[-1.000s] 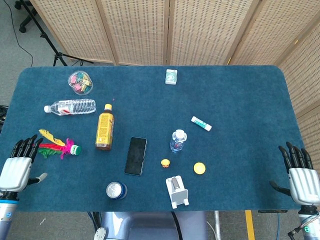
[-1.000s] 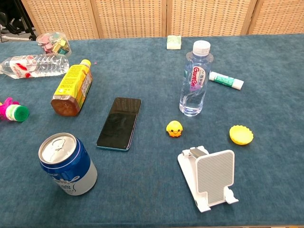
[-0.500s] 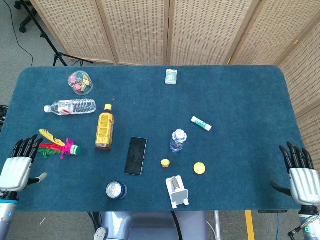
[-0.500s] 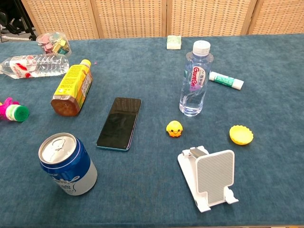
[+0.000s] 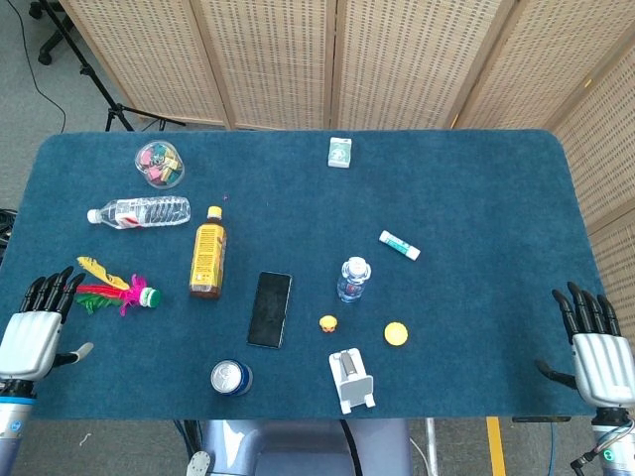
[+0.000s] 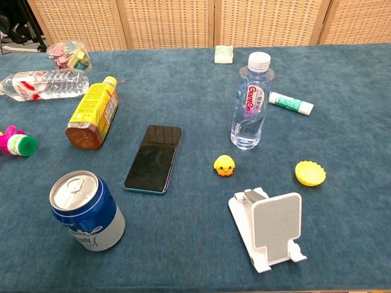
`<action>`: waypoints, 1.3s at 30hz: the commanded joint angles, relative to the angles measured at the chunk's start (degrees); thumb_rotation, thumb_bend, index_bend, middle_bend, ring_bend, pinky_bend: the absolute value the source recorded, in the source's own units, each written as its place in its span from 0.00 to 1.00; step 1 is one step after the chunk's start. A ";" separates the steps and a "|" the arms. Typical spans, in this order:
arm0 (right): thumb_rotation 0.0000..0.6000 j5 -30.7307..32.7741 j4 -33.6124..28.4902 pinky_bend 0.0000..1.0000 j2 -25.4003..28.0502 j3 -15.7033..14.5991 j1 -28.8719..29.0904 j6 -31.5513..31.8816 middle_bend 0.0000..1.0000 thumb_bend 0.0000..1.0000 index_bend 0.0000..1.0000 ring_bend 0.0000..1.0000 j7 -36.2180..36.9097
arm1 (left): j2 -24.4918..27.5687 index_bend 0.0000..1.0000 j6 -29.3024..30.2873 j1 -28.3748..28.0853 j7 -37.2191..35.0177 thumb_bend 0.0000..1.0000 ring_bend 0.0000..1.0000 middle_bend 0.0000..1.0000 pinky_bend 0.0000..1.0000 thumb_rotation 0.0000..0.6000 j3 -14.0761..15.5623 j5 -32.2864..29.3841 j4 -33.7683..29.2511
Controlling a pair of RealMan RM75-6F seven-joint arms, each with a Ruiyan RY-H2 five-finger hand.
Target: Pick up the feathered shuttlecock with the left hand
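Near the tabletop's left edge, from the head view, the shuttlecock [image 5: 117,290] lay on its side, long axis along the front edge, green base toward the centre, feathers toward the left hand [image 5: 35,329]. Both that and the right hand [image 5: 593,347] lay open, empty. Grabbing feathers might let it slip.

From the chest view, only the shuttlecock's base [image 6: 17,143] showed at the left edge; neither hand appeared.

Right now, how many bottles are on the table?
3. A clear water bottle lies at the far left, an amber bottle lies beside the phone, and a small water bottle stands upright near the middle.
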 commanded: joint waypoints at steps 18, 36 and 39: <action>1.00 -0.21 0.17 0.00 -0.22 0.11 -0.01 0.34 0.00 0.00 0.00 0.00 -0.16 | 6.40 0.39 -17.14 -8.69 1.04 0.07 0.00 0.00 0.00 1.00 -6.17 -17.26 1.41; 1.00 -0.28 0.50 0.00 -0.55 0.16 0.12 0.28 0.00 0.00 0.00 0.00 -0.34 | 0.59 0.43 -22.08 -10.81 1.25 0.24 0.00 0.00 0.00 1.00 -5.54 -22.97 12.51; 1.00 -0.22 0.55 0.00 -0.58 0.17 0.15 0.19 0.00 0.00 0.00 0.00 -0.35 | -0.60 0.44 -22.66 -11.10 1.15 0.24 0.00 0.00 0.00 1.00 -5.40 -23.22 14.26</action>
